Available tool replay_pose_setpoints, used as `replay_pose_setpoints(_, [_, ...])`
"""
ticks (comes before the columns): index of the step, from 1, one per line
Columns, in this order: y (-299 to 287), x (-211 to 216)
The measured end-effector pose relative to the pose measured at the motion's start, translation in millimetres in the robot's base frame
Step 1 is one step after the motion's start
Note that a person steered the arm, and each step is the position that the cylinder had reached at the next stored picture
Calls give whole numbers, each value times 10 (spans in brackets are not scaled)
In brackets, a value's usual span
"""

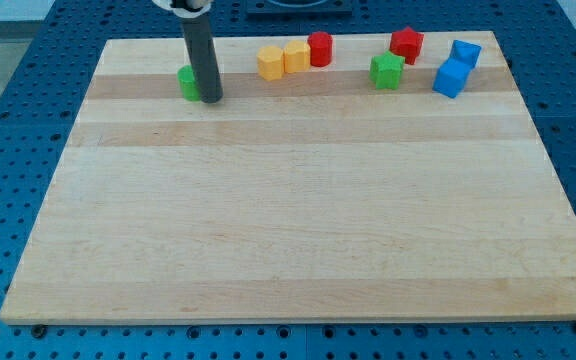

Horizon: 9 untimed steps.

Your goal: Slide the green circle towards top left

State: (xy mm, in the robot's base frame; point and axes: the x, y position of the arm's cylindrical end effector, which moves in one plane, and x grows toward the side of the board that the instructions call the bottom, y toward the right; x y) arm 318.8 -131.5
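Note:
The green circle [187,82] sits on the wooden board [298,230] near the view's top left. The dark rod partly covers its right side. My tip [210,100] rests on the board, touching the green circle's lower right side.
Along the view's top edge lie two yellow blocks [270,62] [296,56], a red cylinder [320,48], a green star [387,70], a red star [406,43] and two blue blocks [451,77] [465,53]. A blue pegboard [8,150] surrounds the board.

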Motion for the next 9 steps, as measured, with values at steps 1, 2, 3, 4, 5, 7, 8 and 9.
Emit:
replay_pose_setpoints(1, [-229,0])
replay_pose_setpoints(2, [-318,-26])
replay_pose_setpoints(3, [-318,-170])
replay_pose_setpoints(4, [-318,-298])
replay_pose_setpoints(5, [-318,-406])
replay_pose_setpoints(7, [-336,-617])
replay_pose_setpoints(8, [-336,-721])
replay_pose_setpoints(9, [-333,-779])
